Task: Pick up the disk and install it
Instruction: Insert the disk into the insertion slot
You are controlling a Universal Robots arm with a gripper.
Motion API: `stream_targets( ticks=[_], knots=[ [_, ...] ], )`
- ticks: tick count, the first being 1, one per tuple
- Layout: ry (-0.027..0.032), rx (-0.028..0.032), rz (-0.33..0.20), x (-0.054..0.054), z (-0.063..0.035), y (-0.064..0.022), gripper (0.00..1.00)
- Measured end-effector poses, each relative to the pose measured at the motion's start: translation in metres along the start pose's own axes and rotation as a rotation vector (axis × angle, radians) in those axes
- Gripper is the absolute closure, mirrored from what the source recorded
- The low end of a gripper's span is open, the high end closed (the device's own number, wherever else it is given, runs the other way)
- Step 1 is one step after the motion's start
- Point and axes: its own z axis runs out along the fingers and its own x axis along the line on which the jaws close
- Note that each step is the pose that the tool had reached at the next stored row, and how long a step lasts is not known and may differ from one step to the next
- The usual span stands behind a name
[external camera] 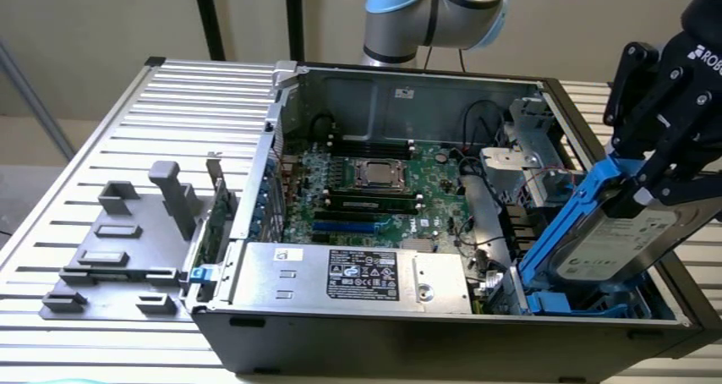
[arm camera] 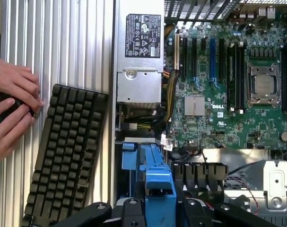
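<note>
Now the gripper [external camera: 652,188] is clamped on the disk [external camera: 609,247], held tilted low on the exterior view's right. The disk's lower end lies within the open computer case [external camera: 429,337].

The hand [external camera: 651,189] hides part of the disk [external camera: 615,240]; the keyboard [arm camera: 67,156] is cut off.

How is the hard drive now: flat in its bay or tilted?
Tilted: held by the gripper, the hard drive leans steeply, its lower end inside the computer case.

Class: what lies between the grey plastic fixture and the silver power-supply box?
In the exterior view, the computer case's side wall, with a small blue clip, stands between the fixture and the power-supply box.
</note>
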Motion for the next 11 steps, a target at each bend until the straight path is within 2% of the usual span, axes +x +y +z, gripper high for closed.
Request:
stream_targets(
  ticks=[11],
  knots=[
    [-0.0003,0.0003,0.009,-0.0025,0.0031,-0.0001,0.67]
  ],
)
